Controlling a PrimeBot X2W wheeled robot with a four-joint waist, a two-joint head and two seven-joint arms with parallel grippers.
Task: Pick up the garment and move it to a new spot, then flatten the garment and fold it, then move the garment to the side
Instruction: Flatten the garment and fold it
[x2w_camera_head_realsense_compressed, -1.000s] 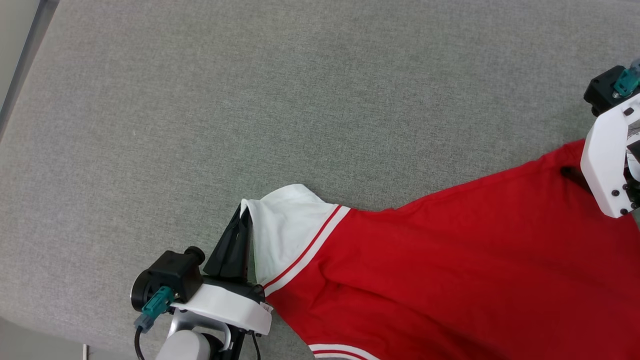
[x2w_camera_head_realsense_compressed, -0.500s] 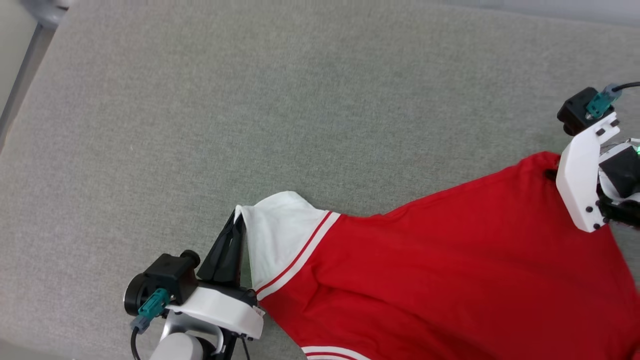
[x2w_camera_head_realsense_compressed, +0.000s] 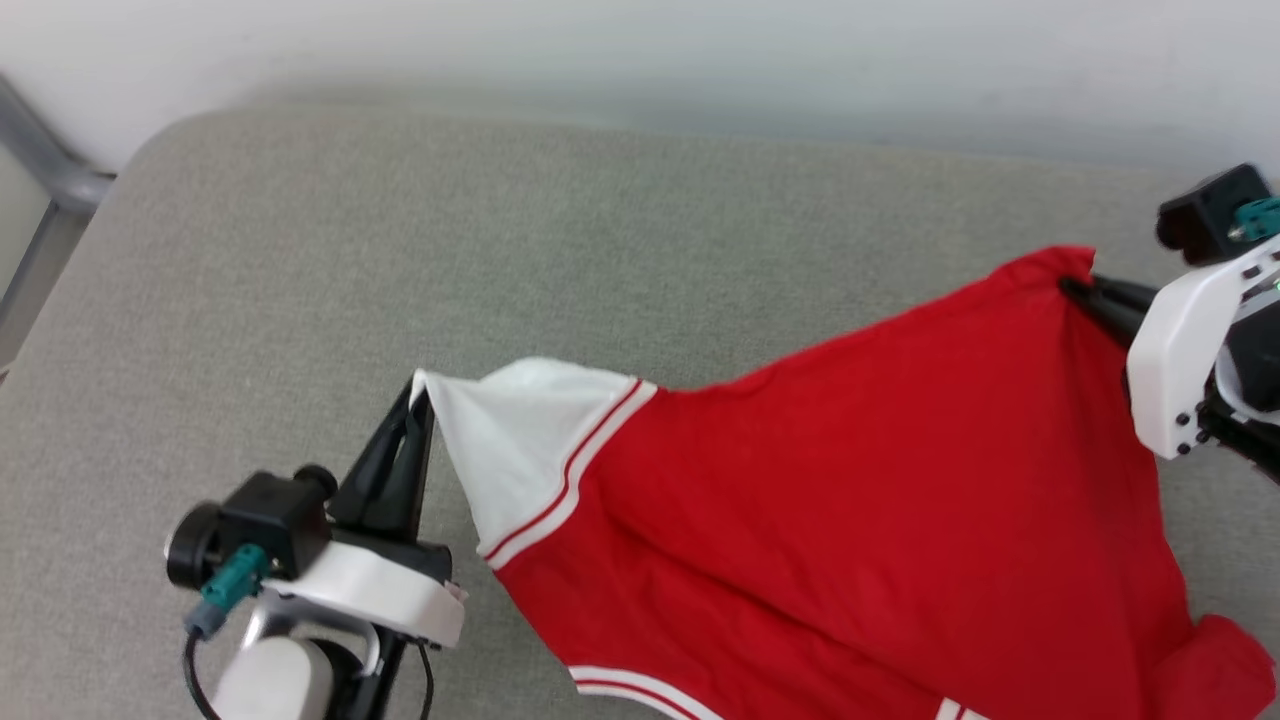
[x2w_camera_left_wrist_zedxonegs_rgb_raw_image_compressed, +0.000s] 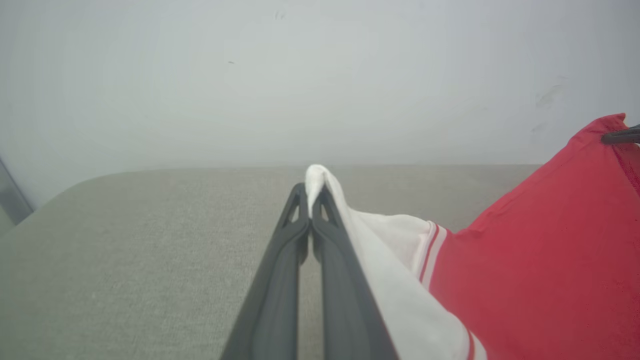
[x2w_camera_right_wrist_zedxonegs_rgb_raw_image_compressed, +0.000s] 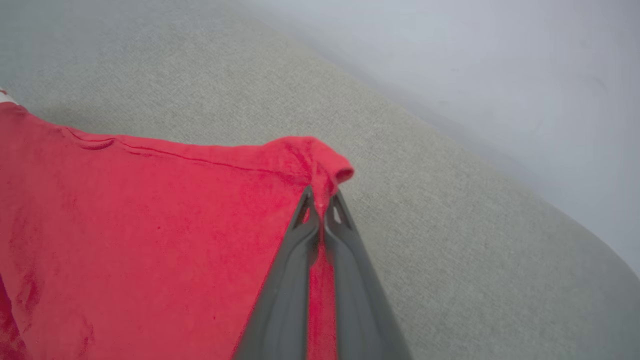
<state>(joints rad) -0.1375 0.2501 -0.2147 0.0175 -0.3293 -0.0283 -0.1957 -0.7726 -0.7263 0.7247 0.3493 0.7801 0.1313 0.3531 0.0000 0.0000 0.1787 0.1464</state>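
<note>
The garment (x2w_camera_head_realsense_compressed: 850, 520) is a red T-shirt with a white sleeve (x2w_camera_head_realsense_compressed: 520, 430) and red-and-white trim, held between my two grippers above the grey cushion (x2w_camera_head_realsense_compressed: 500, 250). My left gripper (x2w_camera_head_realsense_compressed: 418, 385) is shut on the tip of the white sleeve (x2w_camera_left_wrist_zedxonegs_rgb_raw_image_compressed: 320, 180); the left wrist view shows the cloth pinched between its fingertips (x2w_camera_left_wrist_zedxonegs_rgb_raw_image_compressed: 311, 195). My right gripper (x2w_camera_head_realsense_compressed: 1075, 285) is shut on a red corner of the garment (x2w_camera_right_wrist_zedxonegs_rgb_raw_image_compressed: 320, 165), with a fold of cloth poking past its tips (x2w_camera_right_wrist_zedxonegs_rgb_raw_image_compressed: 320, 200). The garment's lower part hangs down and out of the head view.
The grey padded surface ends at a pale wall (x2w_camera_head_realsense_compressed: 640, 50) along its far side. A metal frame bar (x2w_camera_head_realsense_compressed: 40, 170) stands at the far left corner. The cushion's rounded far-left corner (x2w_camera_head_realsense_compressed: 170, 130) is near it.
The right gripper has shut on the red corner. Both grippers have lifted the garment off the cushion. The head camera has tilted up, bringing the wall into view.
</note>
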